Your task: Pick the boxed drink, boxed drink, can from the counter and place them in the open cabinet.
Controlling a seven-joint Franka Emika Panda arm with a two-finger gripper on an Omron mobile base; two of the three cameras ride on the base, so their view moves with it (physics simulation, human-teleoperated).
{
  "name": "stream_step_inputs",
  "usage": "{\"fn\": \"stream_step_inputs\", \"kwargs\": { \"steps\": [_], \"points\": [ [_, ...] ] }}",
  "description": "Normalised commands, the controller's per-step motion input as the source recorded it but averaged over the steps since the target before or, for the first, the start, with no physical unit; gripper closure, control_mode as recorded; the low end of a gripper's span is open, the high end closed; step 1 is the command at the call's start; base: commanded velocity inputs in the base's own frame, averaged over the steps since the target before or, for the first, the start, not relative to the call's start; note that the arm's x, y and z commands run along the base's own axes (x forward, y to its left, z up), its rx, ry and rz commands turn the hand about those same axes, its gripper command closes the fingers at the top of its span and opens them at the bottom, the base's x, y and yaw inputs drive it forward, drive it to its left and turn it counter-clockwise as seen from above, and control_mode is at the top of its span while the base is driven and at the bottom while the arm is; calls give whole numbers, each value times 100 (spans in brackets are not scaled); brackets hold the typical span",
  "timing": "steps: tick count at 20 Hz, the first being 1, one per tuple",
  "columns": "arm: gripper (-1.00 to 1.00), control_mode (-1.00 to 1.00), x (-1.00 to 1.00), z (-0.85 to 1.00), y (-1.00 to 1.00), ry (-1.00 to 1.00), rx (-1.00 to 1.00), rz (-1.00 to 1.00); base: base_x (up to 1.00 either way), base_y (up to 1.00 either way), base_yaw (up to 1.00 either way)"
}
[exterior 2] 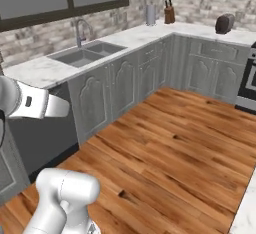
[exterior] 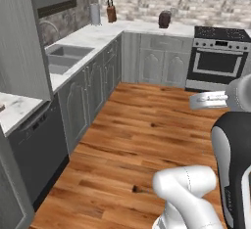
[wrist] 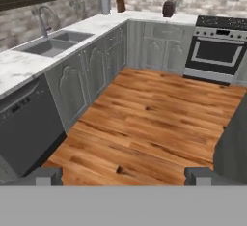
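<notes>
A glossy plank floor (wrist: pixel 144 119) of warm wood is seen between grey panelled cabinets (exterior: pixel 93 83), a veined marble worktop with a steel sink (exterior 2: pixel 87 53), and a stove (exterior: pixel 215 59). The gripper (wrist: pixel 123 176) is held wide open with nothing between its dark fingertips (wrist: pixel 46 176). The cartons and can cannot be located.

Showing ahead of the pincer: one sink (wrist: pixel 48 46) with one faucet (wrist: pixel 43 20), one stove (wrist: pixel 214 51), one knife block (wrist: pixel 120 3), one toaster (wrist: pixel 168 8), one dishwasher (wrist: pixel 26 128).
</notes>
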Motion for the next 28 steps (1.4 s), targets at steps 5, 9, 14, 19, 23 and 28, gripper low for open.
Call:
{"fn": "stream_step_inputs", "kwargs": {
  "steps": [5, 9, 14, 19, 23, 28],
  "points": [
    [-100, 100, 0, 0, 0, 0, 0, 0, 0, -5, -30],
    [-100, 100, 0, 0, 0, 0, 0, 0, 0, -1, -24],
    [-100, 100, 0, 0, 0, 0, 0, 0, 2, -6, -17],
    [-100, 100, 0, 0, 0, 0, 0, 0, 34, -3, -13],
    [-100, 100, 0, 0, 0, 0, 0, 0, 59, 0, -10],
    [-100, 100, 0, 0, 0, 0, 0, 0, 54, 0, -10]
  ]
}}
